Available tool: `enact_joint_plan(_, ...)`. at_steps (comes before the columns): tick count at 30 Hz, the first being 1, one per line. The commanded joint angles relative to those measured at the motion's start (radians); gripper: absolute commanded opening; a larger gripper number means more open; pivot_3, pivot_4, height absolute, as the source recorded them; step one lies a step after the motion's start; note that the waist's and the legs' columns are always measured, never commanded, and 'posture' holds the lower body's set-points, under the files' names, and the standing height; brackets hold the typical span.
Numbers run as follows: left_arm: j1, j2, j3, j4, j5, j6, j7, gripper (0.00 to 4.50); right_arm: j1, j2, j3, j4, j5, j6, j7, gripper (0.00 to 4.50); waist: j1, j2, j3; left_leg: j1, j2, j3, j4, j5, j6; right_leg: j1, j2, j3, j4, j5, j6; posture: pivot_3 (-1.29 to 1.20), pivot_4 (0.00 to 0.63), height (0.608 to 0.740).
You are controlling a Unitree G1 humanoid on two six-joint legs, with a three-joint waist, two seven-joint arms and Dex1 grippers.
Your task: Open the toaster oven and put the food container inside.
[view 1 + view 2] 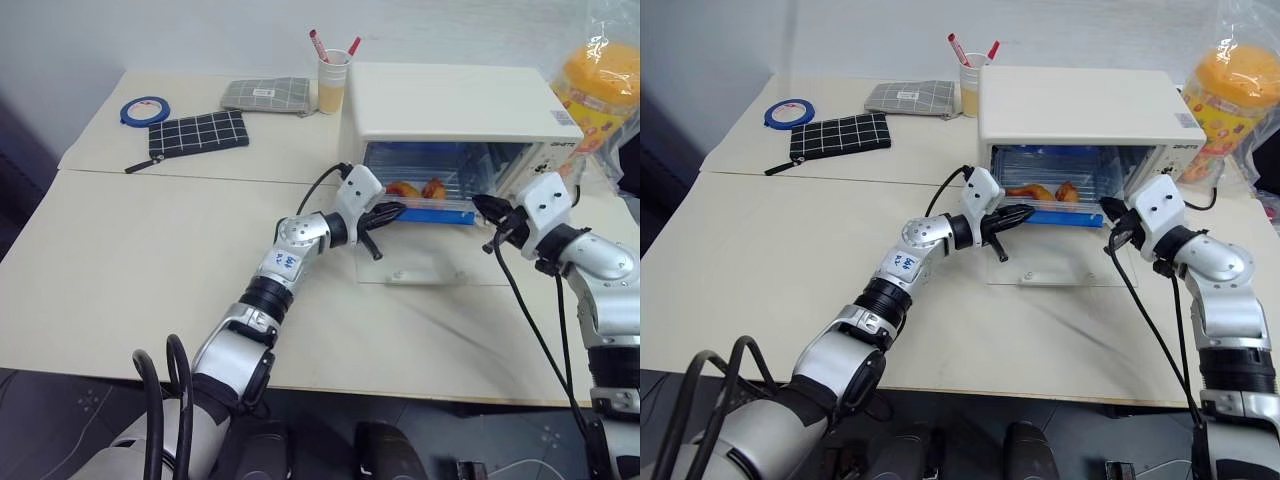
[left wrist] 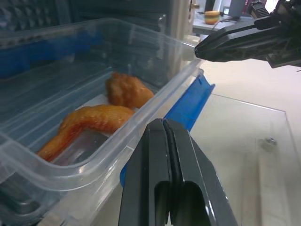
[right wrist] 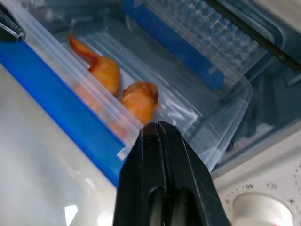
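The cream-white toaster oven point(image 1: 450, 110) stands at the far right of the pale table point(image 1: 150, 270), its glass door point(image 1: 1055, 265) folded down flat toward the near side. The food container point(image 1: 425, 190), a clear box with blue side clips and orange-brown chicken pieces inside, sits in the oven mouth, its near blue edge level with the opening or just proud of it; whether it is fully seated cannot be told.

The left gripper point(image 1: 392, 211) points at the container's near left corner with its black fingers pressed together, holding nothing. The right gripper point(image 1: 484, 207) points in from the right at the near right corner, its fingers likewise closed and empty. In the wrist views each fingertip pair lies just beside the container's rim, but contact is not certain.

Likely risks: an uneven push from the two sides could skew the box so a blue clip catches the oven frame, and closing the door with the box protruding would jam it. An arm dropping could also press on the open glass door.

Far left lie a black grid pouch point(image 1: 198, 133), a grey pouch point(image 1: 265, 95), a blue tape ring point(image 1: 145, 109), and a cup of pens point(image 1: 333, 80).
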Motion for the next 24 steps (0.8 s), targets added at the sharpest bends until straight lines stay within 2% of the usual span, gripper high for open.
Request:
enact_joint_plan(1,-0.028,-0.008,0.018,0.011,0.005,-0.036,0.002,0.03,-0.017,-0.008,-0.004,-0.006,0.007,-0.022,0.024,0.00,0.000,0.000,0.000,0.000,0.000,0.000,0.000,0.000,0.000,0.000,0.000,0.000,0.000,0.000,0.000,0.00,0.150,0.740)
enact_joint_plan(6,0.043,0.060,0.014,-0.158,-0.040,0.020,-0.142,0.03,0.094,-0.061,-0.077,-0.145,0.108,0.032,0.126,0.00,0.001,0.000,0.000,-0.001,0.000,0.000,0.000,0.000,0.000,0.000,0.000,-0.002,0.000,0.000,0.000,0.00,0.150,0.740)
enact_joint_plan(10,0.153,0.196,0.016,-0.409,-0.117,0.135,-0.329,0.03,0.278,-0.120,-0.185,-0.270,0.190,0.076,0.206,0.00,0.001,0.001,0.000,-0.002,0.001,0.000,0.000,0.000,-0.001,0.000,0.001,-0.003,0.000,0.000,0.000,0.00,0.150,0.740)
enact_joint_plan(13,0.214,0.304,0.034,-0.506,-0.164,0.175,-0.432,0.03,0.396,-0.145,-0.243,-0.285,0.208,0.083,0.246,0.00,0.000,0.001,0.000,-0.002,0.001,-0.001,0.001,0.001,-0.001,0.001,0.000,-0.002,0.000,0.000,0.000,0.00,0.150,0.740)
enact_joint_plan(16,0.281,0.431,0.082,-0.533,-0.225,0.152,-0.580,0.03,0.465,-0.150,-0.280,-0.191,0.193,0.040,0.268,0.00,-0.004,0.001,0.000,0.001,0.001,-0.001,0.001,0.001,-0.001,0.002,0.000,-0.001,0.001,0.000,0.000,0.00,0.150,0.740)
enact_joint_plan(19,0.362,0.532,0.116,-0.542,-0.255,0.174,-0.654,0.03,0.445,-0.155,-0.252,-0.027,0.141,-0.018,0.267,0.00,-0.014,0.002,0.000,0.003,0.001,-0.001,0.000,0.001,-0.001,0.002,0.001,0.000,0.001,0.000,0.000,0.00,0.150,0.740)
enact_joint_plan(24,0.480,0.602,0.156,-0.603,-0.296,0.166,-0.716,0.03,0.344,-0.131,-0.161,0.191,0.082,-0.093,0.301,0.00,-0.026,0.002,0.000,0.003,0.005,-0.002,0.000,0.000,-0.001,0.002,0.000,0.002,0.001,0.000,0.000,0.00,0.150,0.740)
